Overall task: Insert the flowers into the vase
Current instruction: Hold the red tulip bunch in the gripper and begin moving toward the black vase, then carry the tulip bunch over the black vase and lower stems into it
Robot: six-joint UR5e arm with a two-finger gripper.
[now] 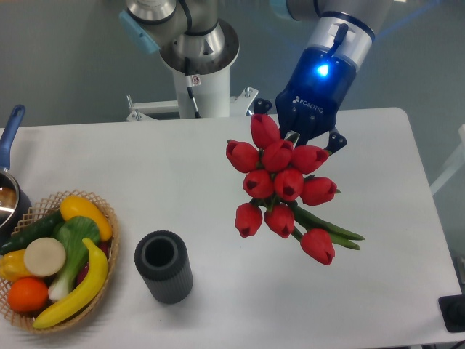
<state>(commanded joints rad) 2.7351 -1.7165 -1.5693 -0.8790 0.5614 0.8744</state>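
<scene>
Hanging above the right half of the white table (182, 167), the flowers (283, 185) are seen as a bunch of glossy red tulip buds with some green stems and leaves that stick out to the lower right. The bunch is held up in the air by the gripper (294, 134), and the buds are turned toward the camera, so the fingertips are hidden behind them. From the way the bunch is carried, the gripper is judged to be closed on the flowers, although the jaws themselves cannot be seen clearly. A blue light is lit on the dark blue body of the gripper, just above the top bud.

The vase (163, 265) is placed on the table well apart from the flowers, to their lower left. It is a short dark grey cylinder with a ribbed wall, and it stands upright with its round hole open to the top. Nothing is seen inside the hole.

Just beside the vase, on the left edge of the table, a wicker basket (109, 218) is found, filled with plastic fruit and vegetables. Behind the basket, a metal pot (9, 200) with a blue handle is partly cut by the edge of the picture. At the back of the table, the white base of the arm (200, 65) is mounted.
</scene>
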